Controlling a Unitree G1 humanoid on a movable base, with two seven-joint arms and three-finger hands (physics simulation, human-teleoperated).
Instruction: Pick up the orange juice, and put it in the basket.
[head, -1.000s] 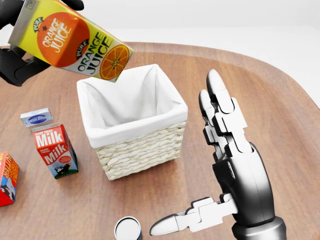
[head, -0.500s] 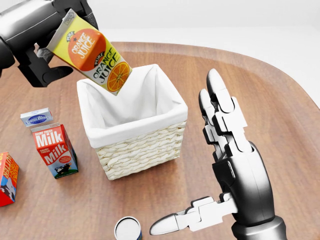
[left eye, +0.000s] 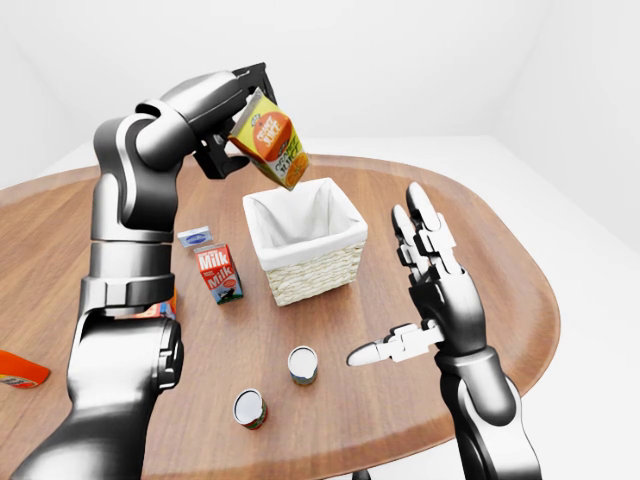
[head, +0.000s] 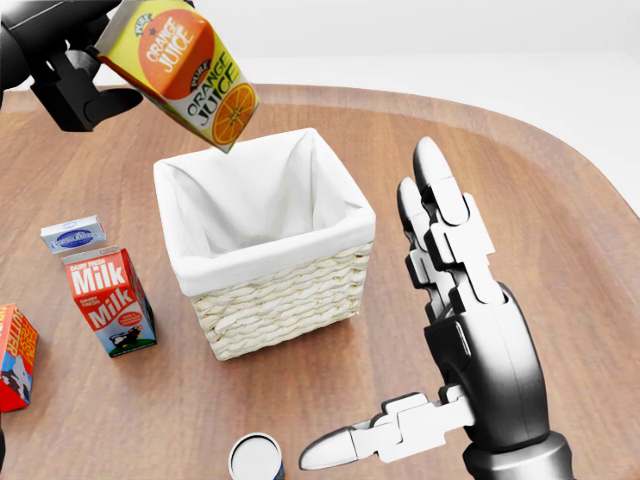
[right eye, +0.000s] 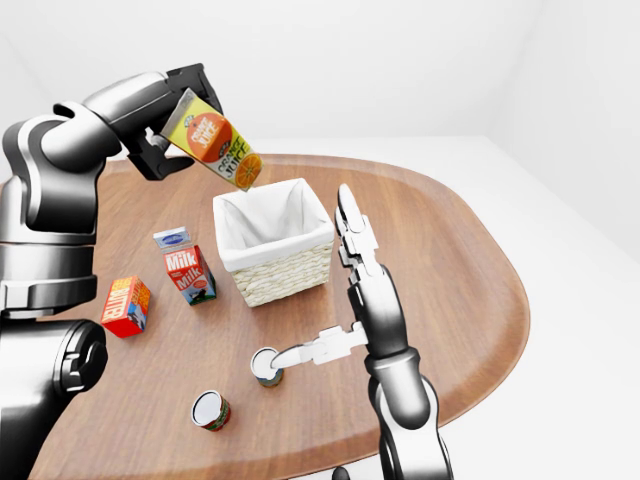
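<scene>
Left robot hand (head: 70, 70) raised OJ carton (head: 180, 70), above basket (head: 270, 290)

round brown table (head: 560, 190): smooth matt wood | square pale wicker basket (head: 290, 295): rough weave, white cloth lining | yellow-orange juice carton (head: 185, 70): glossy printed card

Left hand (left eye: 228, 142) grips tilted orange juice (left eye: 268, 139) above basket (left eye: 305, 247); right hand (left eye: 432, 290) open.

One orange juice carton (head: 180, 70), one basket (head: 262, 240), one milk carton (head: 108, 300), two cans (right eye: 267, 366) (both upright), two orange-red boxes (right eye: 125, 305).
</scene>
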